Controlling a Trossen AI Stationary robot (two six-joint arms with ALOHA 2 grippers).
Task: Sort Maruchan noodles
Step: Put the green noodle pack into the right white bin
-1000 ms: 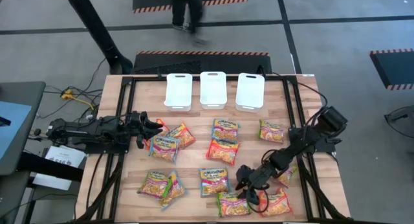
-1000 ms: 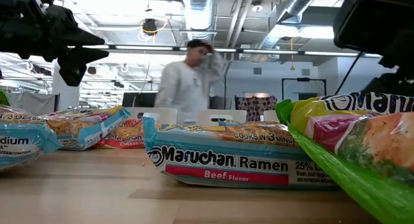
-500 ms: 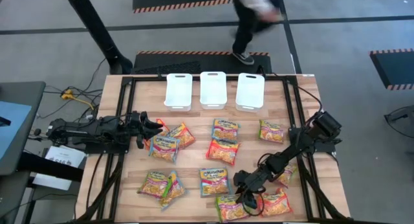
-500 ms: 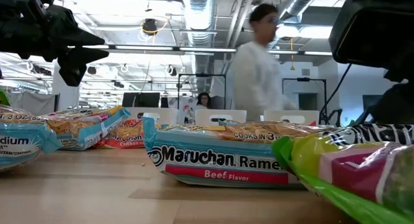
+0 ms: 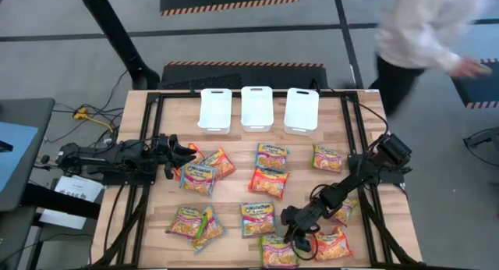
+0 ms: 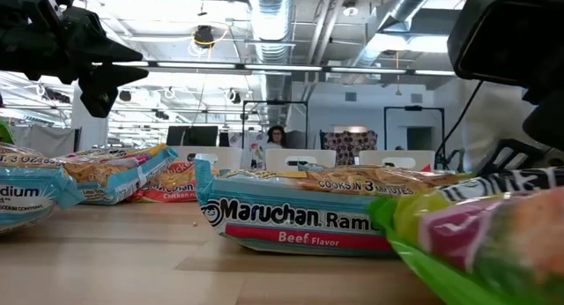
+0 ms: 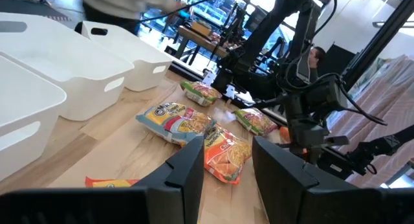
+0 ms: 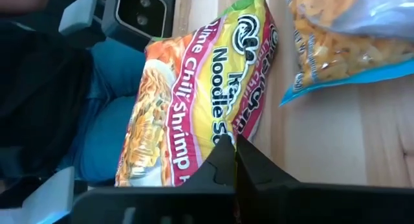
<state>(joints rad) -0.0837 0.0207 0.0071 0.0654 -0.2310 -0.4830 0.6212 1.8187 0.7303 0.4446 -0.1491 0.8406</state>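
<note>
Twelve Maruchan noodles (image 5: 268, 181) packets across centre and lower frame; three white bins (image 5: 256, 108) top centre. Right gripper (image 5: 295, 237) at lower centre-right, fingers closed on green-pink packet (image 5: 278, 250). Left gripper (image 5: 187, 154) at centre-left, fingers parted, empty. Pale wooden table (image 5: 234, 196); grey floor; person (image 5: 425, 28) upper right.

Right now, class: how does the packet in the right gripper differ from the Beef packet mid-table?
The green-edged packet reads Lime Chili Shrimp; the Beef packet has a blue band and a red flavor stripe. The right gripper is shut on the green-edged packet's edge, while the Beef packet lies flat and untouched on the table. Both are flat, shiny ramen packets.
</note>
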